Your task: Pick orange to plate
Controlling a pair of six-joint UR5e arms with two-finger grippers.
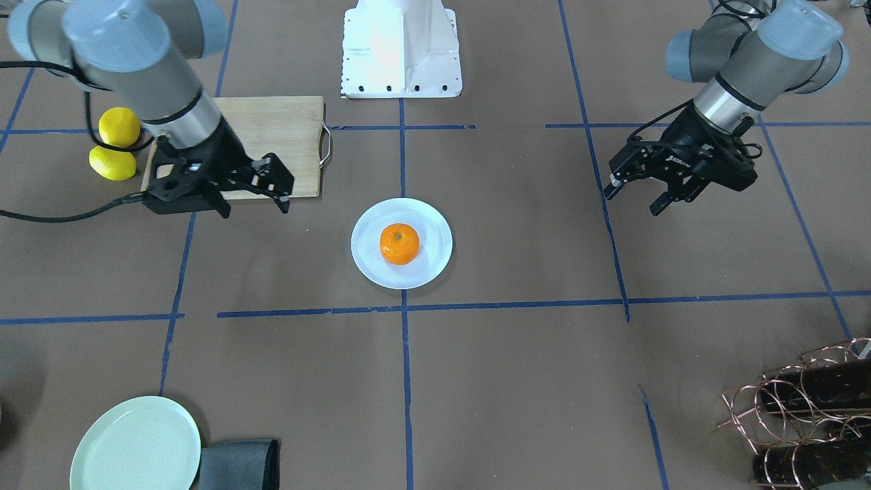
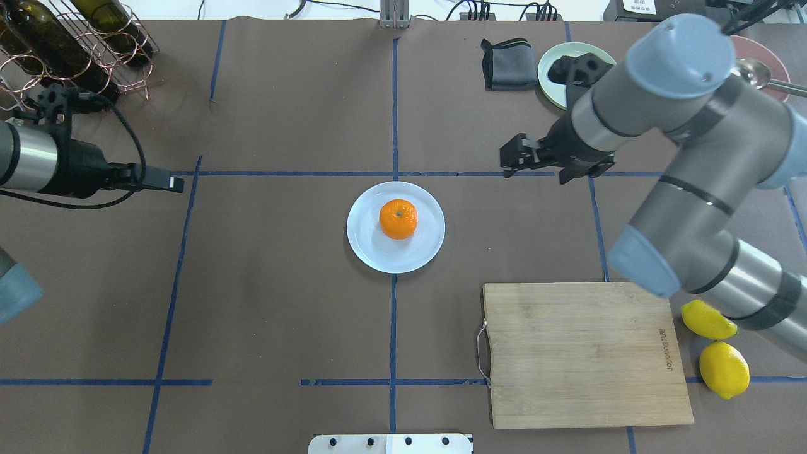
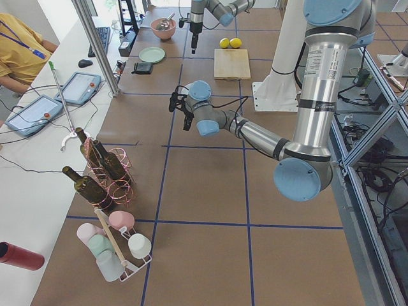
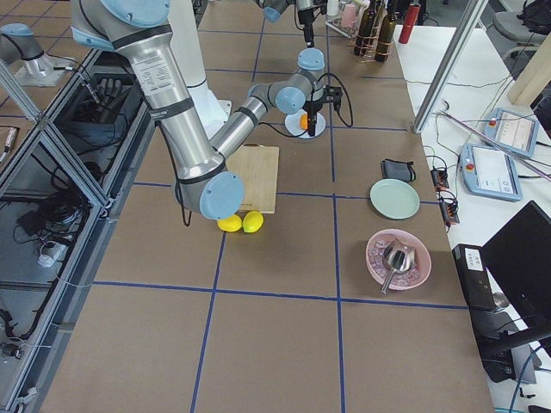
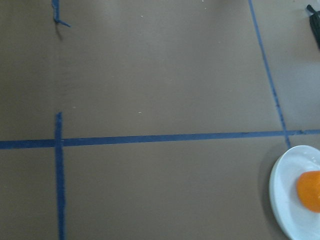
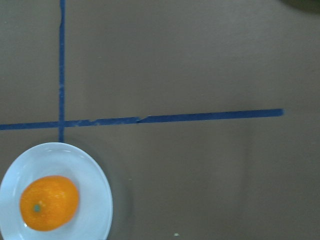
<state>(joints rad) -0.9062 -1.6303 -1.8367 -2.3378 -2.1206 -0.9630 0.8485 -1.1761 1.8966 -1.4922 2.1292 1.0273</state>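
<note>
The orange (image 1: 399, 243) sits stem spot up on the pale bluish-white plate (image 1: 435, 262) at the table's centre, also seen from overhead as the orange (image 2: 398, 219) on the plate (image 2: 372, 249). My right gripper (image 1: 254, 207) hovers open and empty beside the plate, over bare table. My left gripper (image 1: 633, 202) hangs open and empty well off to the plate's other side. The right wrist view shows the orange (image 6: 49, 202) at its lower left. The left wrist view catches the orange (image 5: 310, 190) at its right edge.
A wooden cutting board (image 2: 580, 353) lies on my right, with two yellow lemons (image 2: 724, 369) beyond it. A pale green plate (image 1: 136, 446) and a grey cloth (image 1: 238, 463) sit at the far edge. A copper wine rack (image 1: 803, 408) with bottles stands at the far left corner.
</note>
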